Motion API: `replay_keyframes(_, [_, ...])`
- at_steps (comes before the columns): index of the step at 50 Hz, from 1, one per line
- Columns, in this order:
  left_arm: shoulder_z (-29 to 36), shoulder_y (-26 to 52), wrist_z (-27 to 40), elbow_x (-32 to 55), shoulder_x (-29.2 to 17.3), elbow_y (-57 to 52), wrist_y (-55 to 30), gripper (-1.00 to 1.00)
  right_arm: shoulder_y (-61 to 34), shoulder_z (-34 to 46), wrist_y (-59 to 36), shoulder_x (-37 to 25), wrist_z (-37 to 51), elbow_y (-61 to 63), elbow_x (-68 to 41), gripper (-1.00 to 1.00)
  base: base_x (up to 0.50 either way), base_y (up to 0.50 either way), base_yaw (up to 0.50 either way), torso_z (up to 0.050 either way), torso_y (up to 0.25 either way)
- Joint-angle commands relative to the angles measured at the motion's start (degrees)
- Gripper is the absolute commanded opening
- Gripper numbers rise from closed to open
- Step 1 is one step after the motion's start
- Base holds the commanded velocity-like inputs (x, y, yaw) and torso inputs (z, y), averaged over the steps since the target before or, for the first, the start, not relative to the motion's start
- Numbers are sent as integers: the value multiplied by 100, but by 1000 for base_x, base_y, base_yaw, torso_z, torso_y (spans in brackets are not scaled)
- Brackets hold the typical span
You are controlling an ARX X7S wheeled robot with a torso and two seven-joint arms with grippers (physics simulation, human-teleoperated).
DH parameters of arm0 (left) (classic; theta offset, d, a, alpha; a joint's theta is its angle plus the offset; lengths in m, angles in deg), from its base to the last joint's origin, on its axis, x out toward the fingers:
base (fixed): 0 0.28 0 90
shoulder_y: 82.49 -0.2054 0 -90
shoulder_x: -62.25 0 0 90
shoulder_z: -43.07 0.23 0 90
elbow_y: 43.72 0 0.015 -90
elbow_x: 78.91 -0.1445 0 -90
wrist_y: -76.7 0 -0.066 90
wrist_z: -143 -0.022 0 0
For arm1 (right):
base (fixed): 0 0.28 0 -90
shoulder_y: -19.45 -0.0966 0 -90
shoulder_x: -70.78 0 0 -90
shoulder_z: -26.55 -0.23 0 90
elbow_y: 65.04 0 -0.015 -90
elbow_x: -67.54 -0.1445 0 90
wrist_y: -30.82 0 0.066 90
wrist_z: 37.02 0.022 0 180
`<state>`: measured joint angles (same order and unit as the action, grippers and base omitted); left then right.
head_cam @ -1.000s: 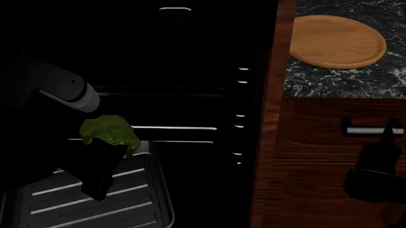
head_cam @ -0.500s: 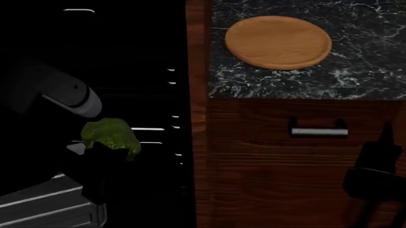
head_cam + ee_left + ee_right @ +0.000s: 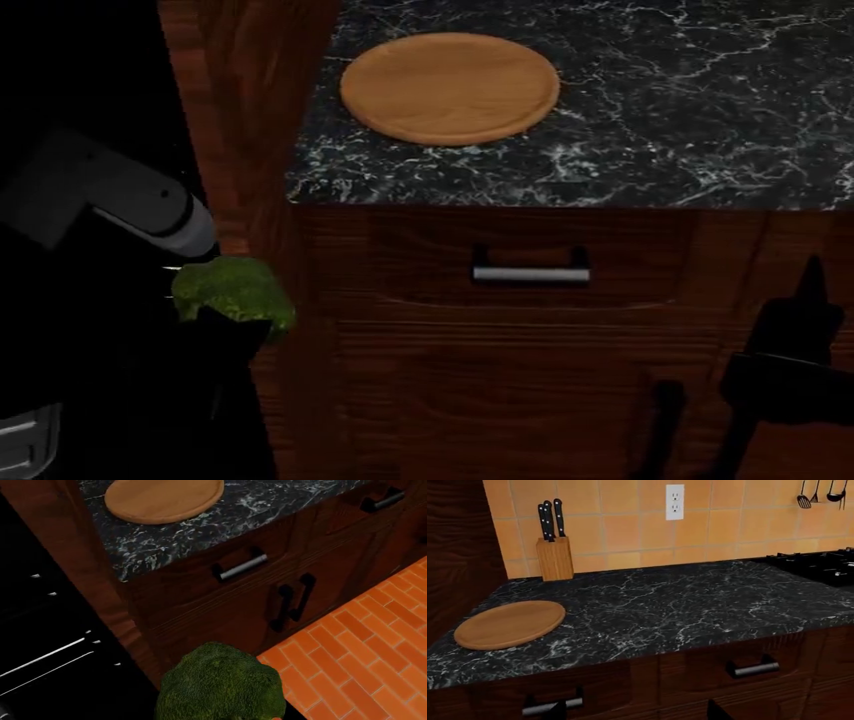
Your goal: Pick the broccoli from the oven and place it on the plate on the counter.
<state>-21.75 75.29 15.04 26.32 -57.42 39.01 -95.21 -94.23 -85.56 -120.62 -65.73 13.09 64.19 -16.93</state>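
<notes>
My left gripper [image 3: 230,318] is shut on the broccoli [image 3: 234,291], a bumpy green floret, and holds it in the air in front of the wooden frame at the oven's right edge. The broccoli fills the near part of the left wrist view [image 3: 220,684] and hides the jaws there. The oven [image 3: 80,90] is the black cavity at the left; its rack rails show in the left wrist view [image 3: 47,655]. The round wooden plate [image 3: 450,88] [image 3: 163,499] [image 3: 510,624] lies bare on the black marble counter [image 3: 667,130] [image 3: 680,605], up and to the right of the broccoli. My right gripper [image 3: 806,300] [image 3: 634,715] is open and empty in front of the drawers.
A corner of the grey baking tray [image 3: 27,435] shows at the lower left. A drawer with a silver handle [image 3: 531,273] sits below the counter. A knife block [image 3: 554,555] stands at the back wall and a black stove [image 3: 820,565] lies at the counter's right. The floor is orange brick [image 3: 360,660].
The view has swung right: the oven has slid to the left edge, and the plate and counter now sit near the centre. The broccoli stays in my left gripper, now outside the cavity.
</notes>
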Motion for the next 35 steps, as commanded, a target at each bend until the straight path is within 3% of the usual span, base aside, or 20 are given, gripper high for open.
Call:
replay_keyframes(1, [32, 8, -53, -230, 5, -62, 132, -100, 68, -99, 33, 58, -119, 50, 106, 100, 62, -457, 0, 0, 0])
replay_keyframes(20, [159, 7, -194, -351, -51, -83, 216, -100, 118, -102, 101, 15, -185, 116, 176, 100, 162, -425, 0, 0, 1])
replay_keyframes(35, [258, 50, -305, -447, -75, -78, 284, -100, 17, -12, 127, -39, -189, 132, 191, 100, 296, -295, 0, 0, 1])
